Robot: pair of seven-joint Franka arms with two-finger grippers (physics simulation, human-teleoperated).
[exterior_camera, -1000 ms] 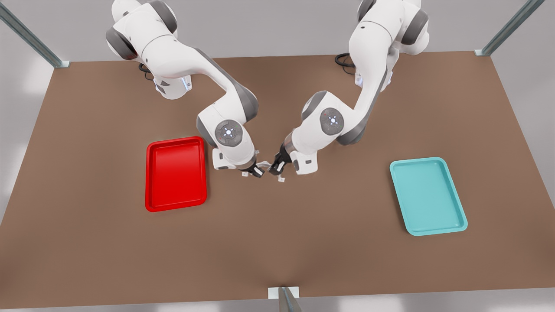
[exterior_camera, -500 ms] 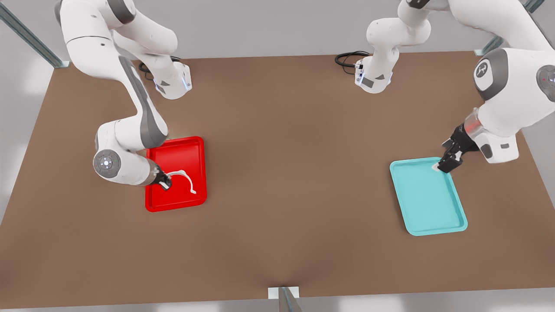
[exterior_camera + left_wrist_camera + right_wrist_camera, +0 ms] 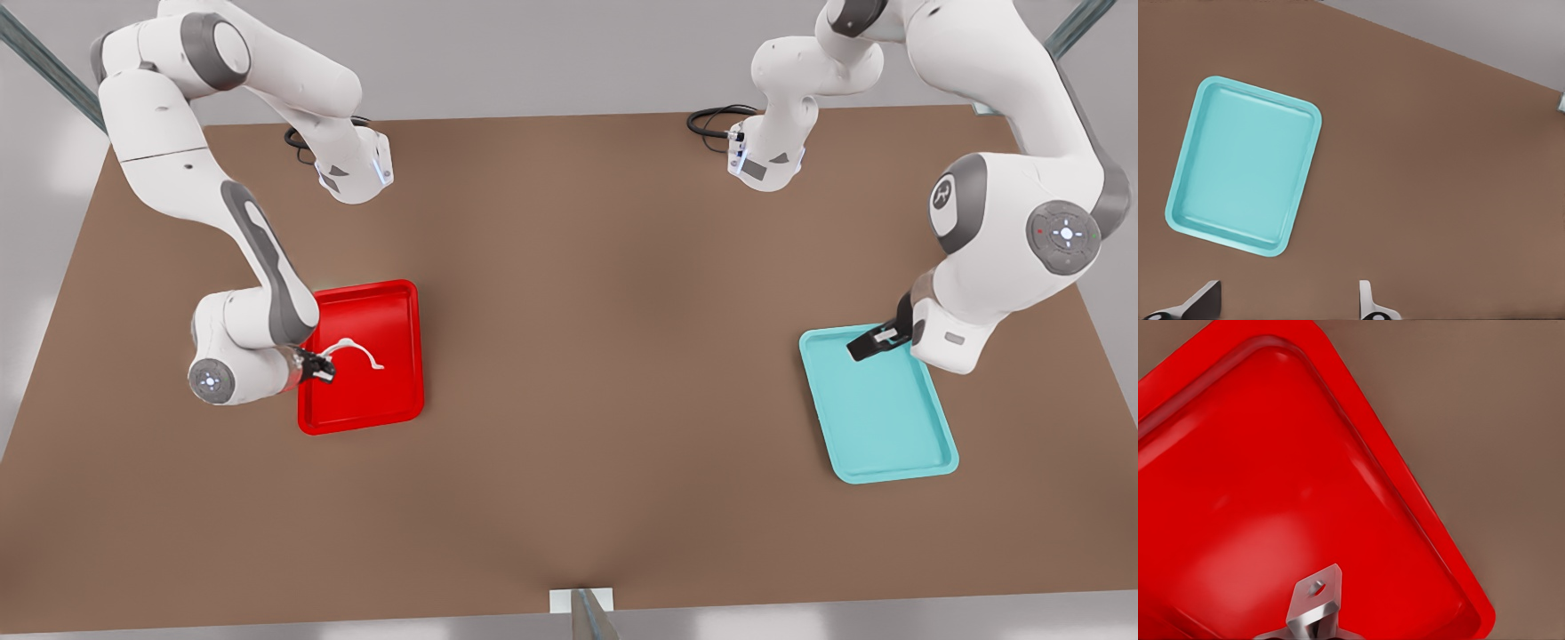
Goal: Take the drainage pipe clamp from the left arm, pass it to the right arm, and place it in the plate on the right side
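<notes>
1. One right gripper (image 3: 317, 366) over the plate (image 3: 404, 307) pinches an end tab of the drainage pipe clamp (image 3: 357, 350), arching above that plate.
2. Left gripper (image 3: 869, 343), fingers (image 3: 1201, 301) spread wide, hangs empty, far from that plate.

Plate (image 3: 402, 307): glossy red, plastic-looking, smooth. Teal tray (image 3: 889, 427): smooth, softer sheen. Bench (image 3: 605, 356): matt brown. Drainage pipe clamp (image 3: 360, 351): smooth white; its tab looks metallic in the right wrist view.

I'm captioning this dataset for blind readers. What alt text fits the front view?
Seen from above, the right gripper holds the white drainage pipe clamp over the red plate at the front view's left. Across the brown table, the left gripper hovers with open jaws over a teal tray.
</notes>
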